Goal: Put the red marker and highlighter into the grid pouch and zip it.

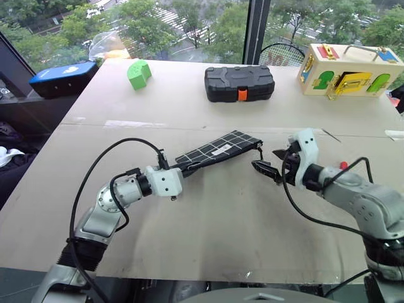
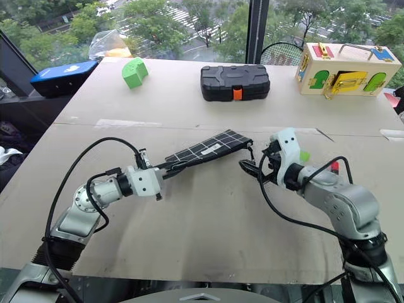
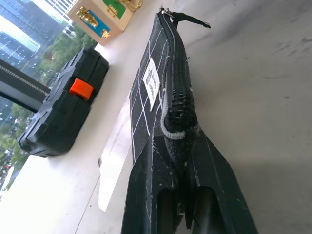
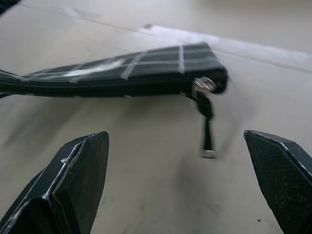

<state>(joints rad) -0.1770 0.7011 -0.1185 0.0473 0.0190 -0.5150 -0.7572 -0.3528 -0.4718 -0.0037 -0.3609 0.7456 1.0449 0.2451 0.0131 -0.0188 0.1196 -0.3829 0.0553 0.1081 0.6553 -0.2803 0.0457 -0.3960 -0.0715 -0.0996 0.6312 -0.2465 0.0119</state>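
The grid pouch (image 1: 221, 148), black with white lines and a small white label, lies slanted over the middle of the table. My left gripper (image 1: 182, 167) is shut on its near left end, which is raised off the table. In the left wrist view the pouch's zipper edge (image 3: 174, 97) runs away from the fingers (image 3: 161, 195). The zipper pull cord (image 4: 207, 127) hangs from the pouch's far right corner. My right gripper (image 1: 265, 169) stands open just right of that corner, with nothing between its fingers. Behind my right arm peek a red bit of the red marker (image 2: 334, 166) and a green bit of the highlighter (image 2: 305, 156).
At the table's back stand a black hard case with an orange latch (image 1: 239, 83), a green house-shaped block (image 1: 139, 72) and a wooden latch box (image 1: 349, 69). A blue device (image 1: 62, 77) sits off the table's far left corner.
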